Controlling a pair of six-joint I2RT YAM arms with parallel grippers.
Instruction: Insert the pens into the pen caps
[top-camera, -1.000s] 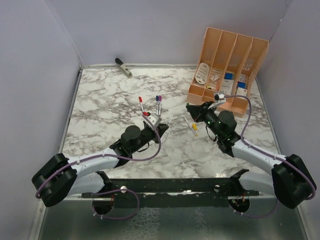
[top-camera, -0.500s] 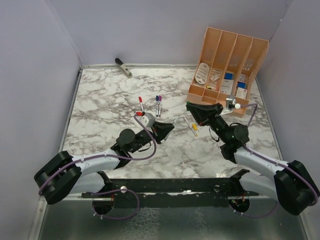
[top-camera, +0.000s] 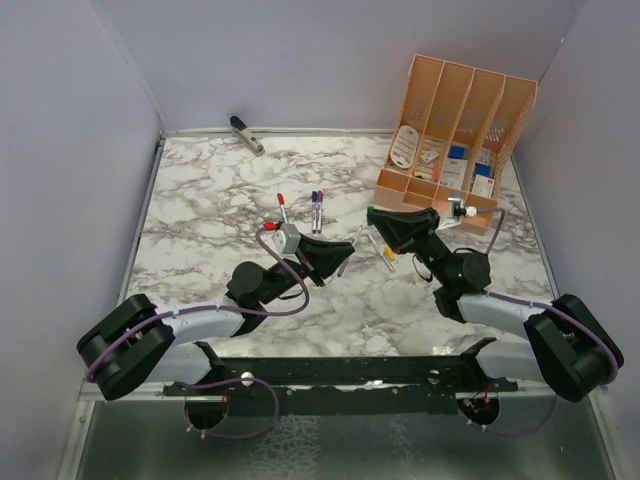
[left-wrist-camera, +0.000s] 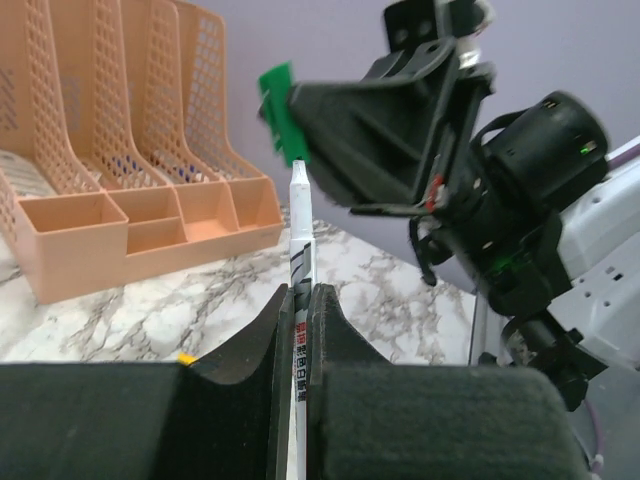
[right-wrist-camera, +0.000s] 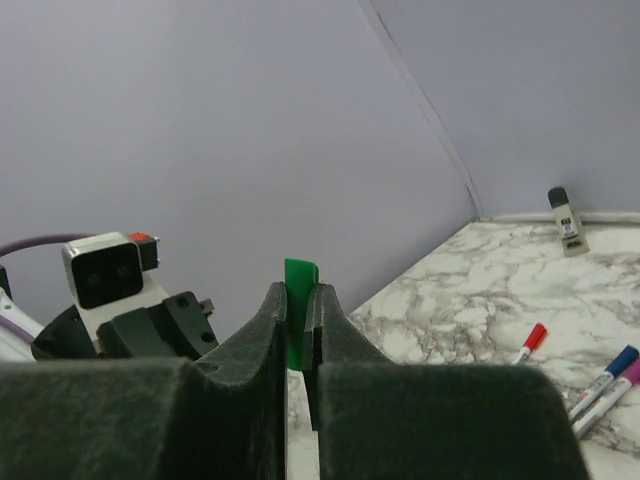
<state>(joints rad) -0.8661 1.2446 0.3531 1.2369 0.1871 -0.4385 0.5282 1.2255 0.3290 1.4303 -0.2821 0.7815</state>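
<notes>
My left gripper (left-wrist-camera: 296, 296) is shut on a white pen (left-wrist-camera: 299, 225) that sticks out ahead of it. In the top view the left gripper (top-camera: 343, 248) is at the table's middle. My right gripper (right-wrist-camera: 297, 296) is shut on a green pen cap (right-wrist-camera: 300, 285) and faces the left one from the right (top-camera: 379, 219). In the left wrist view the green cap (left-wrist-camera: 281, 103) hangs just above and left of the pen's tip, a small gap apart. Capped red (top-camera: 283, 208), blue (top-camera: 314, 206) and purple (top-camera: 320, 209) pens lie behind the left gripper. A yellow-ended pen (top-camera: 388, 256) lies below the right gripper.
An orange desk organizer (top-camera: 462, 105) with several compartments stands at the back right, close behind the right arm. A thick grey marker lies at the back left by the wall. Grey walls enclose the marble table (top-camera: 200, 210).
Both arms rose higher above the table. The left gripper moved right with the pen, the right gripper went up with the green cap, and they now face each other closely.
</notes>
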